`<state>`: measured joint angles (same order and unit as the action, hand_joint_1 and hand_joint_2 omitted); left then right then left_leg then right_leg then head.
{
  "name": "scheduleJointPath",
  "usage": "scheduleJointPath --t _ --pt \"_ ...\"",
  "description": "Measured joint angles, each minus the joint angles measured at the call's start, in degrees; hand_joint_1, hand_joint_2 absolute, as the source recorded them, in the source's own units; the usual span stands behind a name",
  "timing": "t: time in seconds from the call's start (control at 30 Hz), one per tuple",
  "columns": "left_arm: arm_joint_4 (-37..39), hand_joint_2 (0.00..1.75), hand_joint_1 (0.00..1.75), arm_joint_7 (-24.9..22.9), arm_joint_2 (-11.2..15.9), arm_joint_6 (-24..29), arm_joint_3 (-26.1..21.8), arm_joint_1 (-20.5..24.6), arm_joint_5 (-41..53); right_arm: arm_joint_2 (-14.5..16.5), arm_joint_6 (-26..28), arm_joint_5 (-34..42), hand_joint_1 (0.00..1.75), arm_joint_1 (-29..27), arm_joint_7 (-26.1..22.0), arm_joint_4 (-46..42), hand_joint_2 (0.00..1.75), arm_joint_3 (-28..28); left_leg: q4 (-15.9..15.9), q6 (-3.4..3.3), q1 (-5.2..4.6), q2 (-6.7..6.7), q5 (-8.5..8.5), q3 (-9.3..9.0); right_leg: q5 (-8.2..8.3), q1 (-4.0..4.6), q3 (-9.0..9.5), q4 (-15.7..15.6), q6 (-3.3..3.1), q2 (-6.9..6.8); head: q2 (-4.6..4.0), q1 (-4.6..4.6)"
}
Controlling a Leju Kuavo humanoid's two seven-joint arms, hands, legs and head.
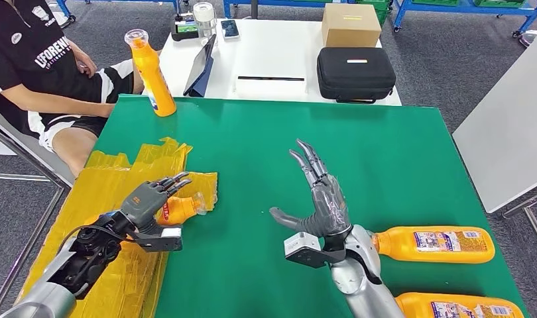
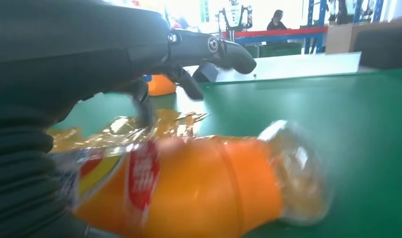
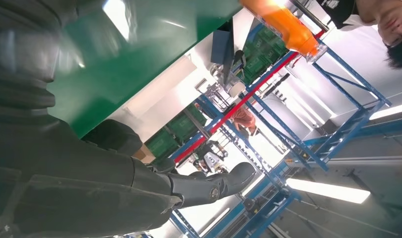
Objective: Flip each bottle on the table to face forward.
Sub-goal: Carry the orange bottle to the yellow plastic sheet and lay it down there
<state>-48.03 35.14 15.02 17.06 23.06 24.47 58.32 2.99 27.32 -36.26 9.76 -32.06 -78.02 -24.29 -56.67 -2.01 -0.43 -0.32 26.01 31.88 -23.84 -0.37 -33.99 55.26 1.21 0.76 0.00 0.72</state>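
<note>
1. The left hand lies over an orange bottle lying on its side at the edge of the crinkled yellow plastic sheet; its fingers stretch out open above the body and do not clamp it. If the hold, once taken, is loose, the smooth round body could roll out from under the palm as it is turned

2. The bottle's clear cap points toward the middle of the green table; a slip would likely send it rolling that way, toward the right hand

3. The plastic sheet under the bottle may slide or bunch and drag the bottle off line

4. The right hand is spread wide, palm raised, holding nothing, above the cloth. Just beside its wrist lie two more orange bottles, one with its printed label up and another near the table's front edge; a careless sweep of that arm could knock the nearer one off

5. A fourth bottle stands upright at the far corner next to a seated person, so a long reach there risks tipping it
</note>
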Motion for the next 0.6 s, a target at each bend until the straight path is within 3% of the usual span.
scheduleJointPath --t 0.3,0.6 --pt "-2.78 1.75 0.0 1.73 -2.05 0.18 -1.59 -0.87 -4.66 0.0 0.17 -0.2 0.0 0.97 0.19 1.16 1.75 -0.03 0.0 0.0 0.01 0.0 0.0 -0.01 0.0 0.01 0.0 0.0 0.0 0.0 0.0 -0.01" --pt "-10.68 1.75 0.0 4.73 -4.96 2.7 -6.52 -2.81 -17.11 -0.38 3.59 -6.92 0.0 0.73 3.68 0.68 1.75 0.02 -0.01 0.0 0.0 0.0 0.0 0.0 0.0 0.01 -0.03 -0.01 0.0 0.0 0.0 -0.01"
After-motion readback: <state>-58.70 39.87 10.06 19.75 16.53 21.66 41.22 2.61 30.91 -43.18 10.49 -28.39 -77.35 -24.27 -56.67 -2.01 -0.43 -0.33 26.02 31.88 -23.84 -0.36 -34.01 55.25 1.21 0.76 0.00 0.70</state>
